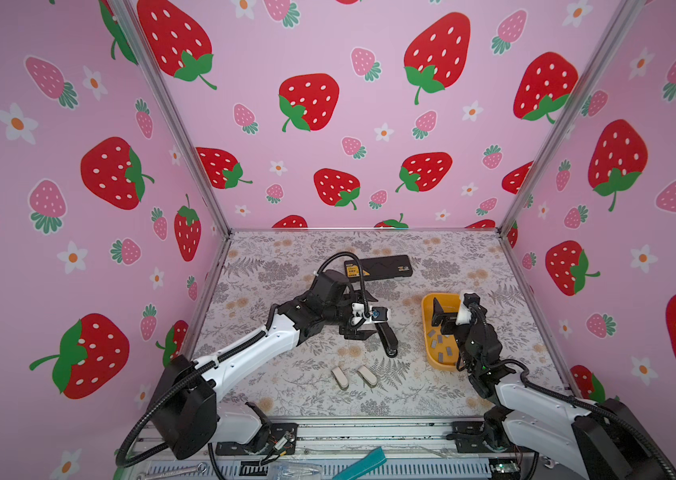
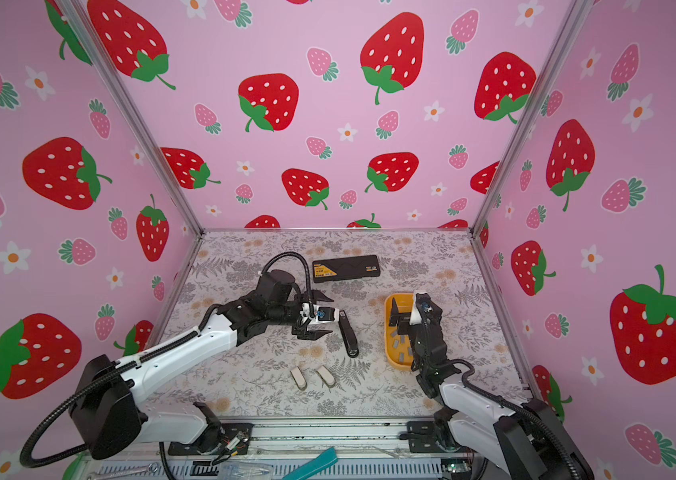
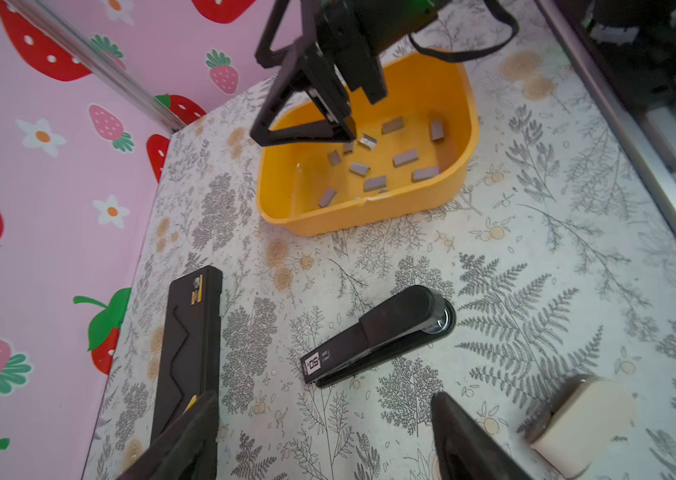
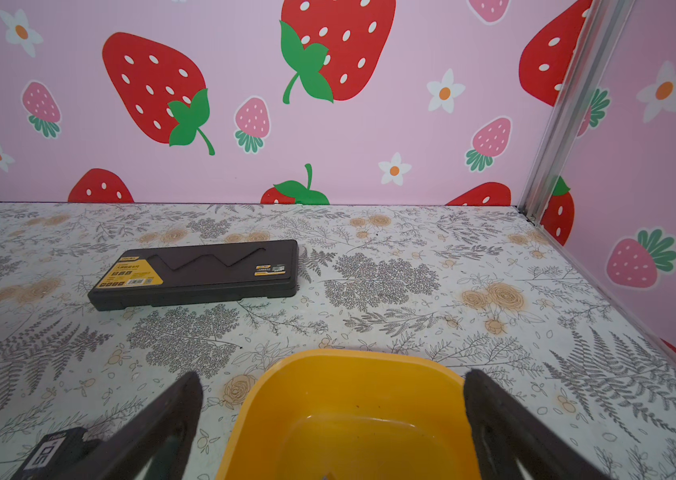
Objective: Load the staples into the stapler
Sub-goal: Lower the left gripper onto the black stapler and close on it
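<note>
Spread right fingers (image 4: 166,424) hang directly over the tiny grey metal staple strips (image 3: 405,158) in the yellow plastic tray (image 3: 369,210). Spread left fingers (image 3: 191,440) face the black plastic stapler (image 3: 382,332) lengthwise.

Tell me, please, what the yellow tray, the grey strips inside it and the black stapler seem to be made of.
Yellow tray: probably moulded plastic, smooth and slightly glossy; even colour, rounded corners, soft sheen.
Staples: likely metal, dull grey; one strip glints bright.
Stapler: apparently matte black plastic casing, with a shiny metal part at its rounded end.
</note>
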Controlling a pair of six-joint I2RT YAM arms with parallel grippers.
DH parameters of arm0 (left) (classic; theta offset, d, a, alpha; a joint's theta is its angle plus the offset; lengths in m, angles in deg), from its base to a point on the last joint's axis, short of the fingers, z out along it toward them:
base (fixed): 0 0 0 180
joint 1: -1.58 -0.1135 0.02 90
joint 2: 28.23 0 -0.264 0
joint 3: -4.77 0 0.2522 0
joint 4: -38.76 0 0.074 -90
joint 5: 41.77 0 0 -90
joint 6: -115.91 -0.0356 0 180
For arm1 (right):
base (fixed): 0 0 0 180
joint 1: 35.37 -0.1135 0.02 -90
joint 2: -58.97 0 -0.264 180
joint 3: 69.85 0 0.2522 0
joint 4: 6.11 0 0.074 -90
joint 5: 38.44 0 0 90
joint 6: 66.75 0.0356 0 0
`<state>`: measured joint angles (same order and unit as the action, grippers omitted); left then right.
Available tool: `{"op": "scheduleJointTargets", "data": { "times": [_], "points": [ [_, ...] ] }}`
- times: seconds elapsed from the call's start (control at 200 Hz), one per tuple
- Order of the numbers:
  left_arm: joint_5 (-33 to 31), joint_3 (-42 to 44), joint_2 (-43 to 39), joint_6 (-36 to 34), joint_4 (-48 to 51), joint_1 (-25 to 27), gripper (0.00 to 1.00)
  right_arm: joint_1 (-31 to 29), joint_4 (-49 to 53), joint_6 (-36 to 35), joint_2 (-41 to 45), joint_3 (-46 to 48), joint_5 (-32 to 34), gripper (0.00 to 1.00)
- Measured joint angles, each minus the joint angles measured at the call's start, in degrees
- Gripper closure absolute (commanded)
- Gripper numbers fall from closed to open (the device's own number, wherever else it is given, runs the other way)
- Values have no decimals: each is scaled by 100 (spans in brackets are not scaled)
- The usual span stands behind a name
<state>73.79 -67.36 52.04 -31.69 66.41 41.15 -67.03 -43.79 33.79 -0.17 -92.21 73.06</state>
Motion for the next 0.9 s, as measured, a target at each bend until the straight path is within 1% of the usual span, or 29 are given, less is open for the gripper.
{"op": "scheduleJointTargets", "data": {
  "times": [0.14, 0.21, 0.265, 0.305, 0.345, 0.41, 0.49, 0.58, 0.695, 0.9],
  "points": [
    [-11, -483, 595, -533, 575, 179, 20, 2, -168, -15, 382, 179, -157, 1],
    [-22, -693, 861, -743, 796, 337, 22, 4, -212, -15, 428, 214, -192, 1],
    [-59, -841, 1051, -890, 979, 466, 26, 4, -216, -15, 404, 214, -210, 1],
    [-122, -979, 1224, -981, 1130, 573, 32, 4, -212, -13, 372, 214, -219, 1],
    [-205, -1163, 1421, -1106, 1320, 691, 36, 4, -208, -13, 330, 214, -225, 1],
    [-330, -1473, 1749, -1261, 1631, 848, 40, 4, -177, -11, 304, 214, -229, 1],
    [-463, -1862, 2127, -1449, 2035, 1003, 40, 4, -162, -11, 326, 214, -236, 1],
    [-614, -2116, 2428, -1572, 2310, 1102, 40, 4, -164, -9, 433, 221, -243, 1],
    [-793, -2251, 2680, -1694, 2490, 1152, 36, 4, -168, -9, 522, 225, -247, 1],
    [-977, -2608, 3091, -1823, 2645, 1167, 36, 4, -162, -7, 522, 225, -254, 1]
  ]
}}
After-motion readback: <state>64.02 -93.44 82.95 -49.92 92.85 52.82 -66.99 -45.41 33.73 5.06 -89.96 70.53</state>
